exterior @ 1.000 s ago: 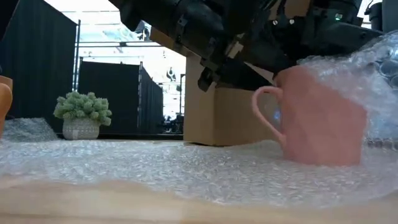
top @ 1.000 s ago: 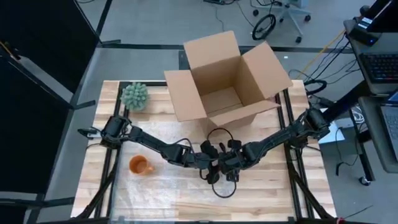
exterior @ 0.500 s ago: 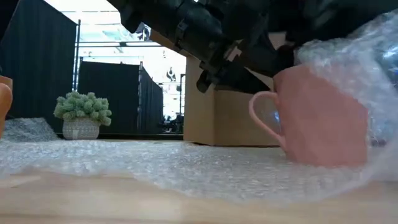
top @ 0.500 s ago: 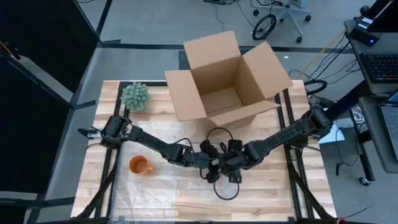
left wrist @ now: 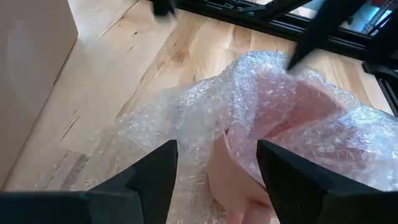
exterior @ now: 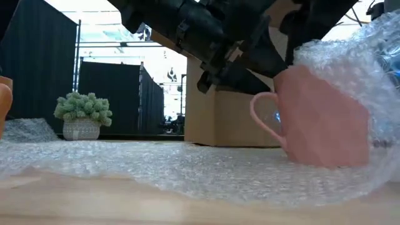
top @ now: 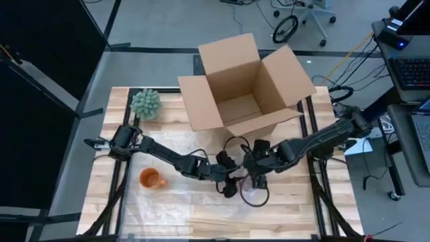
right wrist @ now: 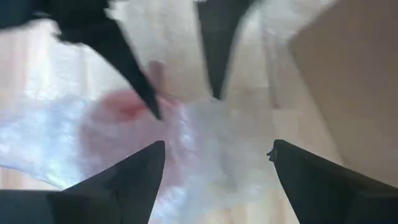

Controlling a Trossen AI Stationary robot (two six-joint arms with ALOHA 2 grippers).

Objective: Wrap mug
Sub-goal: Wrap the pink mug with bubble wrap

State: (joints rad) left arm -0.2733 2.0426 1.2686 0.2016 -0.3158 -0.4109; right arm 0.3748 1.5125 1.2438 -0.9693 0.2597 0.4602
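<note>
Low view: pink mug (exterior: 322, 119) stands upright on the bubble wrap (exterior: 156, 169) at mid-surface, just in front of the cardboard box (top: 245, 84), handle out to the side, wrap draped over its top and far side. Left gripper (left wrist: 214, 171) has fingers spread apart, poised over the half-covered mug, holding nothing. Right gripper (right wrist: 214, 171) is likewise spread wide above the wrap, facing the left one.

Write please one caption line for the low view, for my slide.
Pink mug on a bubble wrap sheet, wrap partly draped over it, dark arms above; cardboard box and potted plant behind.
</note>
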